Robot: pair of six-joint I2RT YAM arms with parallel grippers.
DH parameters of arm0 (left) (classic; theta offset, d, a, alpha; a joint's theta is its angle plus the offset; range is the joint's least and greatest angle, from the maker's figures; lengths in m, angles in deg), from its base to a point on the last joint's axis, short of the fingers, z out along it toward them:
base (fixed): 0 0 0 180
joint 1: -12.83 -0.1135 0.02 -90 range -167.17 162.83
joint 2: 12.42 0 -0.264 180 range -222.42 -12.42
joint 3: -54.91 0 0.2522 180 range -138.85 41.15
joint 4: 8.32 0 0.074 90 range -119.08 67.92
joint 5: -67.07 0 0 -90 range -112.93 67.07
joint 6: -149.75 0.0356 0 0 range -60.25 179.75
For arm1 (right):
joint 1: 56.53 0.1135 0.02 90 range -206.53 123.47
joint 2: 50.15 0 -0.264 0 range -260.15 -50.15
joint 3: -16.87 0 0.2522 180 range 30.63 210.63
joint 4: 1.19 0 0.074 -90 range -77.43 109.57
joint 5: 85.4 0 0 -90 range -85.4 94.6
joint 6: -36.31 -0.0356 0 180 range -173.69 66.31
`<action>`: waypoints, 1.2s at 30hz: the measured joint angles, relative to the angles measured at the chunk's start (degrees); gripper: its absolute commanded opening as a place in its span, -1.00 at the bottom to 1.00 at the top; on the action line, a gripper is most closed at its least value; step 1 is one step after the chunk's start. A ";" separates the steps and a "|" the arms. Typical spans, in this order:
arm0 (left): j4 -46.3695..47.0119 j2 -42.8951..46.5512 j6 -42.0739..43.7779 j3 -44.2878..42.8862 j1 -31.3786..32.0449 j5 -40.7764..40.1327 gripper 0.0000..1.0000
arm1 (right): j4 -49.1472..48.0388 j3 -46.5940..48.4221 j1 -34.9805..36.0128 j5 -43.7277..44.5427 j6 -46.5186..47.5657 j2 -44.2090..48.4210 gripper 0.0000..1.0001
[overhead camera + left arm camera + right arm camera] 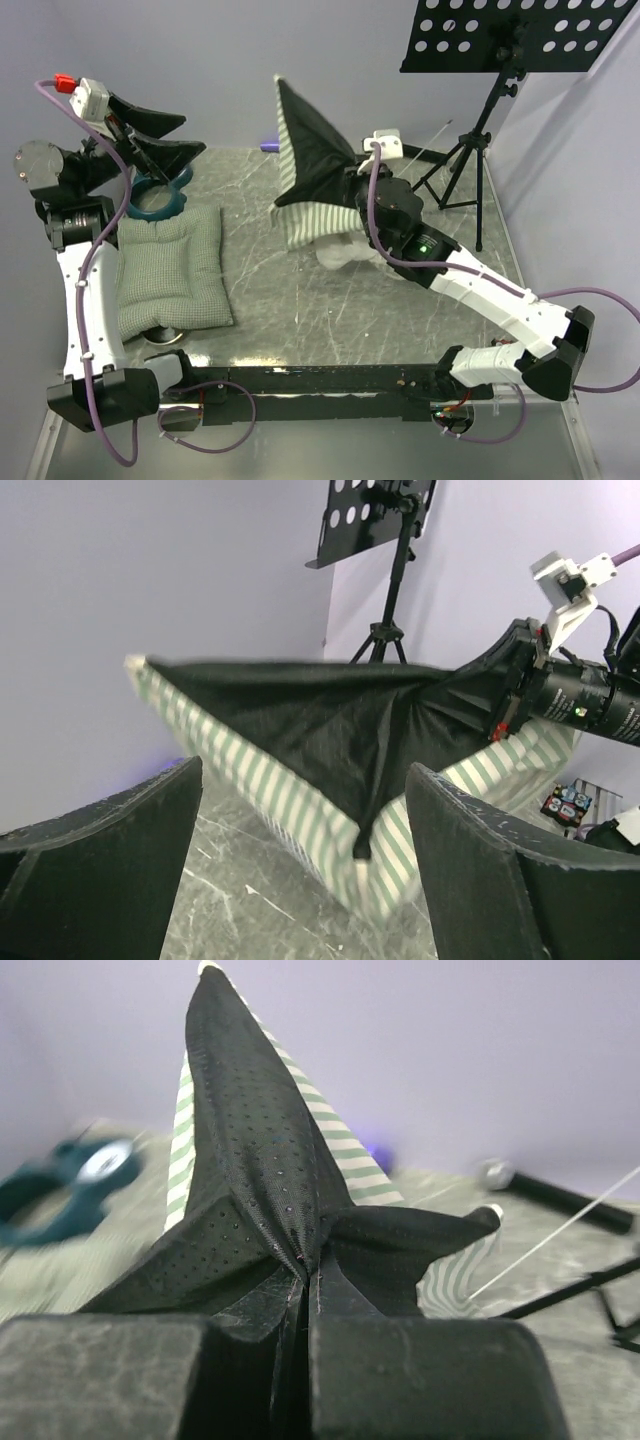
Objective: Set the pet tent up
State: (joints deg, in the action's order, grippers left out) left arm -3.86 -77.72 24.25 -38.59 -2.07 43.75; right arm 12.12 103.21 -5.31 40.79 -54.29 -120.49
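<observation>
The pet tent [312, 170], green-and-white striped with black lining, is lifted in a peak at the back middle of the table. My right gripper [352, 176] is shut on its black lining; in the right wrist view the fabric [260, 1160] is pinched between the closed fingers [400, 1380]. A thin white pole [560, 1230] shows to the right there. My left gripper [160, 135] is open and empty, held above the table at the back left. In the left wrist view its fingers [500, 870] frame the tent [320, 730], which is well ahead of them.
A flat green-checked cushion [170, 270] lies at the left. A teal ring-shaped object [158, 200] sits behind it. A black music stand [490, 110] with tripod legs stands at the back right. The grey marble table [300, 310] has walls close behind.
</observation>
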 measured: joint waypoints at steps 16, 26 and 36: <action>-11.78 -5.49 23.52 10.60 12.48 -2.82 0.58 | -0.48 1.51 -7.50 4.70 -11.89 -9.97 -1.00; -19.12 -26.12 45.27 -2.43 24.39 -5.55 0.32 | 1.62 0.85 -8.48 -2.84 -19.17 -8.81 -1.00; -26.67 -30.73 53.20 -4.63 27.58 -3.54 0.32 | 1.27 -1.42 -8.48 -3.50 -21.16 -7.72 -1.00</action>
State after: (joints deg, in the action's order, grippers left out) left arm -30.52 -108.45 77.44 -43.23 25.52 40.20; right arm 13.39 101.78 -13.79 37.29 -75.45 -128.21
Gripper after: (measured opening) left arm 0.637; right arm 0.008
